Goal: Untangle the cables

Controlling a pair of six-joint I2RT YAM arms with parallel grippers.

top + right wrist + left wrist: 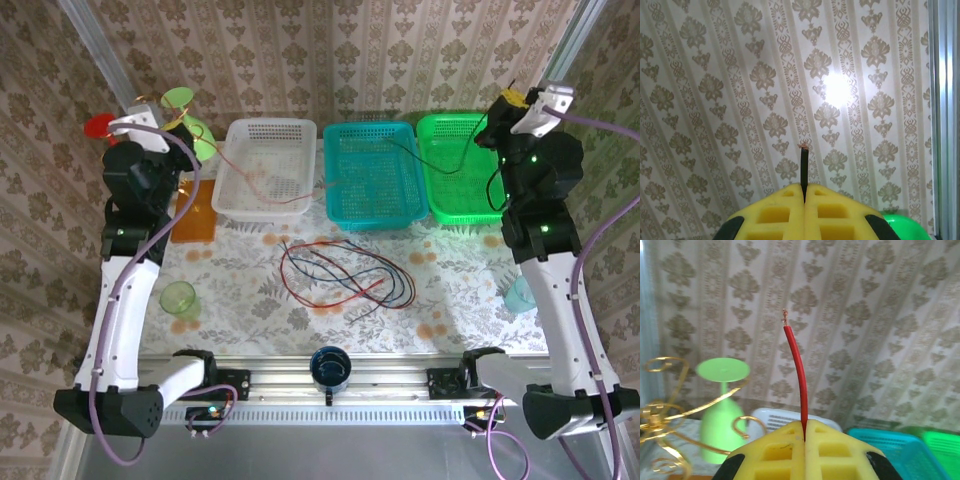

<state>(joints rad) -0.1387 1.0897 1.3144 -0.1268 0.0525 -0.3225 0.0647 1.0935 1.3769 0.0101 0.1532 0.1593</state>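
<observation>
Your left gripper [805, 429] is pinched tight on the red cable [800, 375], whose bare end sticks up past the yellow pads [790, 434]. Your right gripper [804, 191] is clamped the same way on the black cable [804, 167]. Red trails over the white basket [268, 128], black over the green basket [455, 122], and the other cables [340, 272] loop on the table [240, 300] just before the baskets.
</observation>
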